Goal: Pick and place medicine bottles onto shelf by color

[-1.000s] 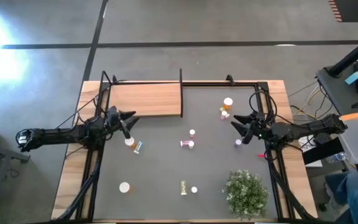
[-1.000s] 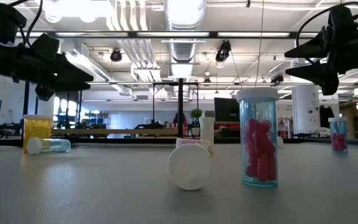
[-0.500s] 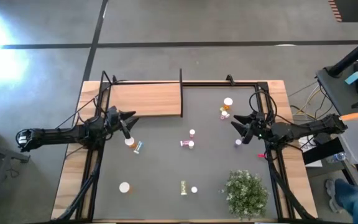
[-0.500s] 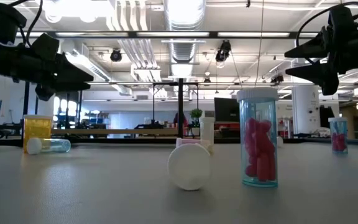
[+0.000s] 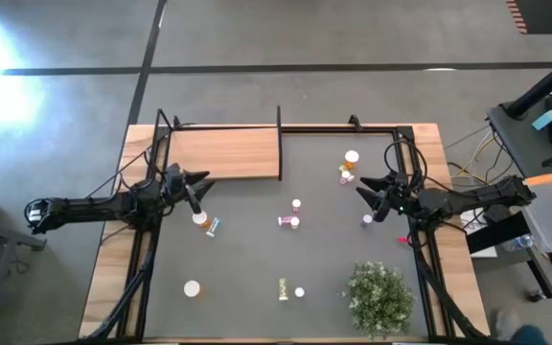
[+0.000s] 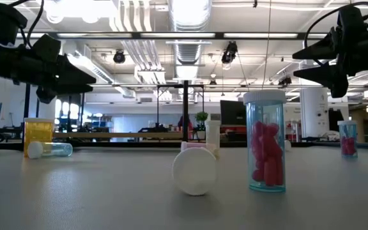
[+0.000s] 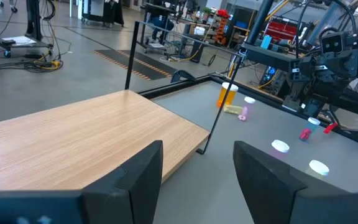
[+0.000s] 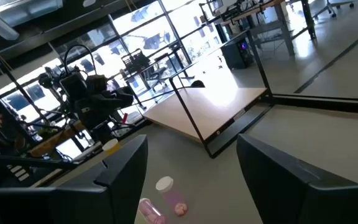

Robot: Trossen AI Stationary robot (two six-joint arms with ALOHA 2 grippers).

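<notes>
We are hovering the left gripper [image 5: 202,179] with jaws spread and nothing between them, just off the shelf's near edge; the right gripper [image 5: 362,188] is hanging likewise parted and empty at the table's right side. The wooden shelf [image 5: 224,153] is lying bare in the far-left corner. Medicine bottles are sitting scattered on the dark mat — an orange one [image 5: 199,219] and a blue one [image 5: 213,226] just beside the left gripper, a pink one [image 5: 287,222] mid-table, an orange one [image 5: 351,159] near the right arm. We judge no pick has begun — next move is dropping the left gripper onto the orange bottle and closing.
</notes>
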